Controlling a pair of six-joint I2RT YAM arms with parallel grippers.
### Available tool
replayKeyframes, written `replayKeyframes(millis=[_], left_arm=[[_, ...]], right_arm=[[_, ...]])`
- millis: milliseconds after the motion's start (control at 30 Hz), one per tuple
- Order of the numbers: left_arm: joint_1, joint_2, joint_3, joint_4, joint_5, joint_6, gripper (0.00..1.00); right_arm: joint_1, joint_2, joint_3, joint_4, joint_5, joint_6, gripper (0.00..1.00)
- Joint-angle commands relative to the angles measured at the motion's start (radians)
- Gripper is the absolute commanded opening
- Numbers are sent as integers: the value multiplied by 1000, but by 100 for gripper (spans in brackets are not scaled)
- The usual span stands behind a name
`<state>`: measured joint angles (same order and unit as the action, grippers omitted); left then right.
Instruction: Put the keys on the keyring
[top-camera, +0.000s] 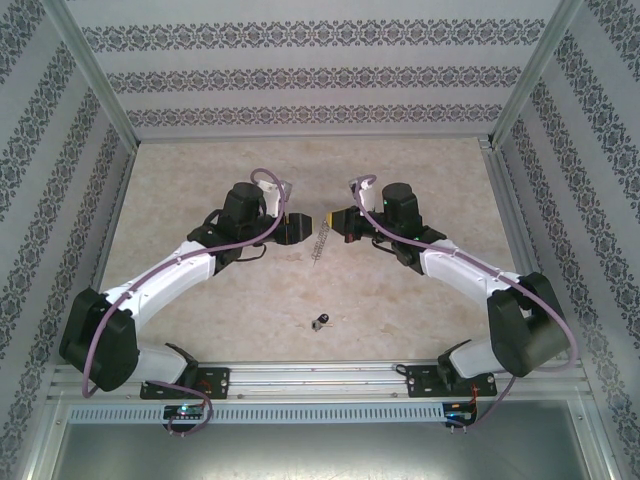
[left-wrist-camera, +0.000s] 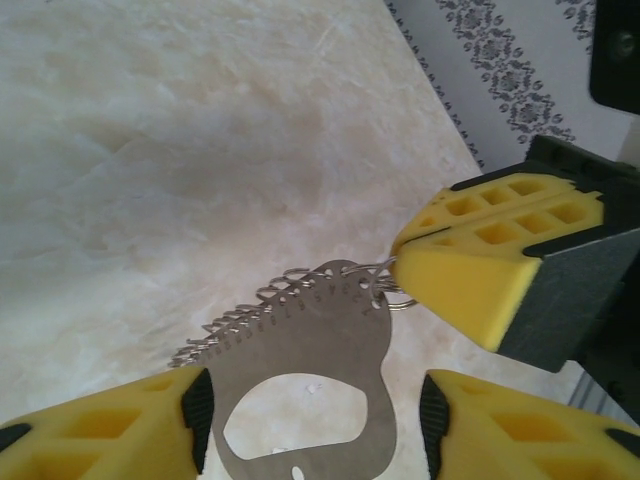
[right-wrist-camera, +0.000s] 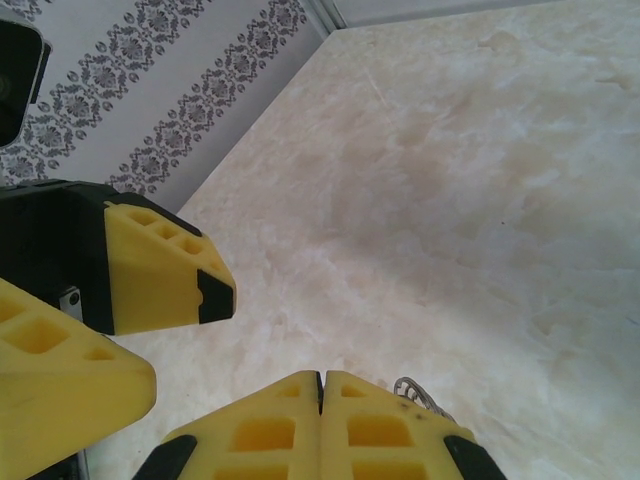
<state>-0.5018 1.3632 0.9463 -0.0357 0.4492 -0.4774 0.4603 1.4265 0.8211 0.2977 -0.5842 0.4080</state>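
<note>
Left wrist: left hand (left-wrist-camera: 315, 428) half-open short of keyring (left-wrist-camera: 335, 335), not clamped; right hand (left-wrist-camera: 400, 258) shut on keyring's end.

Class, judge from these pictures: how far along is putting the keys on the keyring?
Done: the keyring looks lifted, pinched at one end by the shut right gripper. In hand: the open left gripper is still short of its other end. Left: the key lies untouched on the table, not yet threaded on.

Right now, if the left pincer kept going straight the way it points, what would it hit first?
The keyring, which lies ahead of its jaws; beyond that, probably the shut right pincer holding the keyring's far end.
</note>
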Motion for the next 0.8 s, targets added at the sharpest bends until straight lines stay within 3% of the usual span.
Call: replayKeyframes(millis=[0, 100, 533, 767], left_arm=[[12, 6, -22, 101, 68, -20, 53], [11, 25, -29, 139, 104, -30, 48], [12, 90, -66, 324, 206, -93, 46], [13, 28, -74, 218, 64, -36, 47]], right_arm=[[-3, -5, -19, 79, -34, 29, 0], [-3, -9, -36, 108, -41, 52, 0], [-4, -33, -82, 178, -52, 104, 0], [3, 10, -35, 150, -21, 99, 0]])
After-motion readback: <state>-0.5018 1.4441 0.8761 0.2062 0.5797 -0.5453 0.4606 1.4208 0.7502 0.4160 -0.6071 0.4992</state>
